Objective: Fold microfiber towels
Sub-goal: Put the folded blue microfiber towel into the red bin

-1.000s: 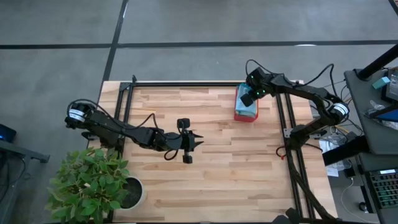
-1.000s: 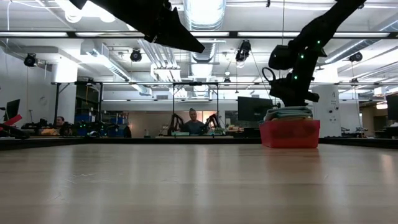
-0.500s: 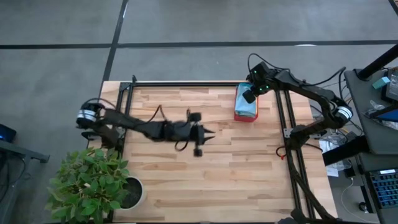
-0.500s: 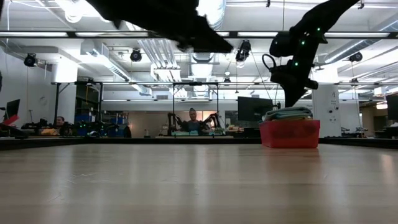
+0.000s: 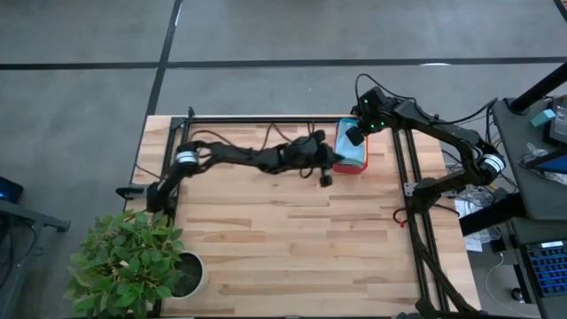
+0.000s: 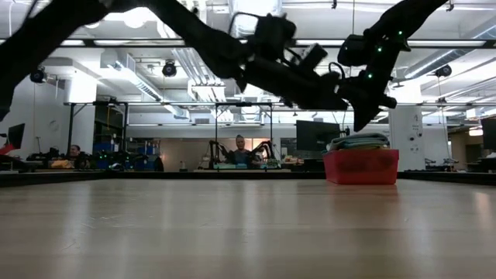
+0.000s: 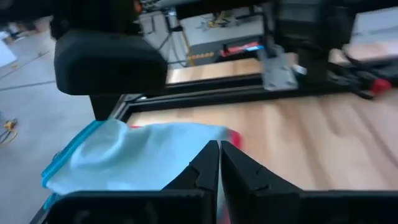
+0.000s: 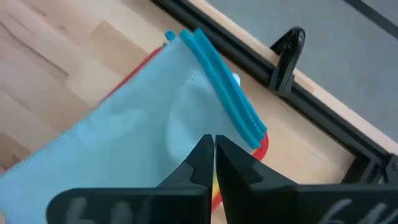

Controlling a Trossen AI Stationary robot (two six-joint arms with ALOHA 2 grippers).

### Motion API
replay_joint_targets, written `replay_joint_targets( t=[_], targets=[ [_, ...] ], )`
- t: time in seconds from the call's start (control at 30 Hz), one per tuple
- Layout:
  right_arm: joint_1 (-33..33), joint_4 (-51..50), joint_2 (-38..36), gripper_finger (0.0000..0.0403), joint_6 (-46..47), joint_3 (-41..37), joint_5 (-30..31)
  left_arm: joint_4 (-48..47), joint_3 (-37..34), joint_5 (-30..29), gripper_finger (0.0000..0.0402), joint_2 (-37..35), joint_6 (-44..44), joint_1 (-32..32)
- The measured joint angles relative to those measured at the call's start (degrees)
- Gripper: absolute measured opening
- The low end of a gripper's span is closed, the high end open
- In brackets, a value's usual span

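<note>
since a second ago the left arm has swung from mid-table across to the red tray (image 5: 351,166), and its fingers have come together. light blue towel (image 5: 353,149) lies on top of the stack in that tray, directly ahead of the left gripper (image 5: 333,159), whose fingers are pressed together on nothing. right gripper (image 5: 354,137), likewise closed and empty, hovers just above the towel's far edge. wooden table (image 5: 292,239) spreads beneath both.

Bright overhead lights w/ glare; wrist views blurred.
</note>
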Motion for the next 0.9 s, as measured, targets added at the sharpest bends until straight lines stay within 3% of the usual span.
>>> replay_joint_targets(
  t=[0.17, 0.43, 0.9],
  targets=[
    [-0.13, 4.4, 0.08, 0.0009, 0.87, -0.77, -0.08, 0.12, 8.85, 0.02, 0.0, 7.48, -0.96, 2.44],
    [-0.13, 7.75, 0.2, 0.0009, 3.61, -2.54, 0.06, 0.6, 16.11, 0.09, 0.0, 15.08, -0.99, 3.91],
    [-0.3, 19.38, 0.47, 0.0009, 6.12, -11.25, 0.6, -6.0, 16.57, 0.13, 0.0, 16.75, -7.03, 3.91]
  ],
)
